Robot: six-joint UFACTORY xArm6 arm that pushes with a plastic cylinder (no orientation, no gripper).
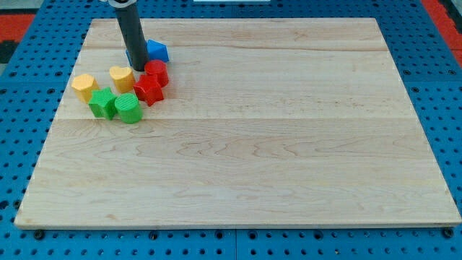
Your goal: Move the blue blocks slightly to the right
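Observation:
A blue block (157, 50) lies near the board's top left, its shape partly hidden by the rod. A thin blue sliver (127, 55) shows at the rod's left edge; I cannot tell whether it is a second blue block. My tip (138, 68) rests on the board just left of and below the blue block, touching or nearly touching it. The tip stands between the yellow block (121, 77) and the red cylinder-like block (157, 72).
A red star-like block (148, 90) sits below the red cylinder. A yellow hexagon block (84, 87) lies at the left. A green star-like block (102, 103) and a green cylinder (128, 108) lie below the yellows. The wooden board (289, 144) rests on a blue pegboard.

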